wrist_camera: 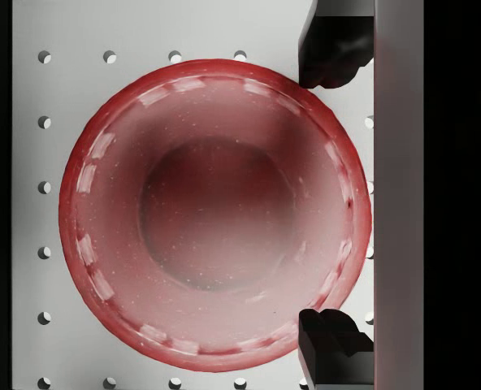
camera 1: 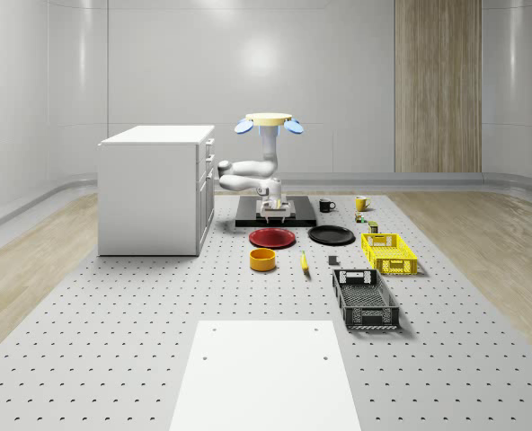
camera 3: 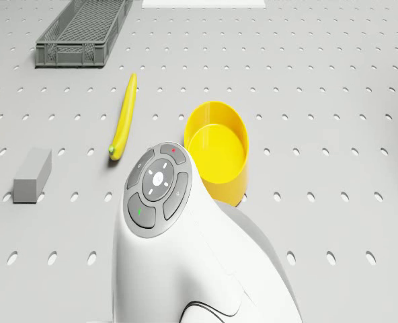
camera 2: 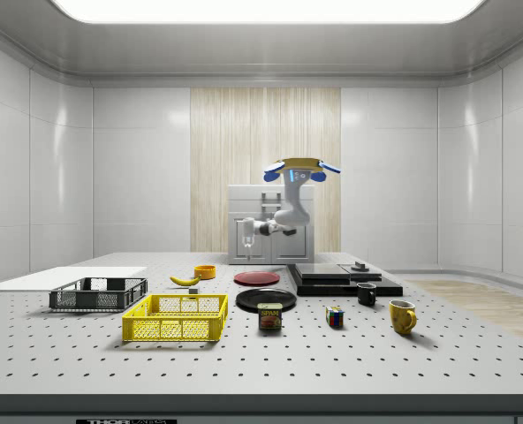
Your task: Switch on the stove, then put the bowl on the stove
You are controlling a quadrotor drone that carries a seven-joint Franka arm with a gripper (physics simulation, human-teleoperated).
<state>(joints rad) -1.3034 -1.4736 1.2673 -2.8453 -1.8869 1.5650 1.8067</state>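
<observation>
Spreading wide, my gripper point(wrist_camera: 330, 199) hangs over the glossy round red plate point(wrist_camera: 212, 215), dark fingertips point(wrist_camera: 331, 49) at its rim. At my six o'clock, the smooth yellow bowl point(camera 3: 217, 149) sits hollow beside the plate; the drone point(camera 1: 269, 119) hovers above.

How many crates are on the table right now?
2. A yellow crate sits toward the whole-scene view's right, just past the black plate. A dark grey crate lies nearer the camera, in front of the yellow one. Neither appears hidden.
</observation>
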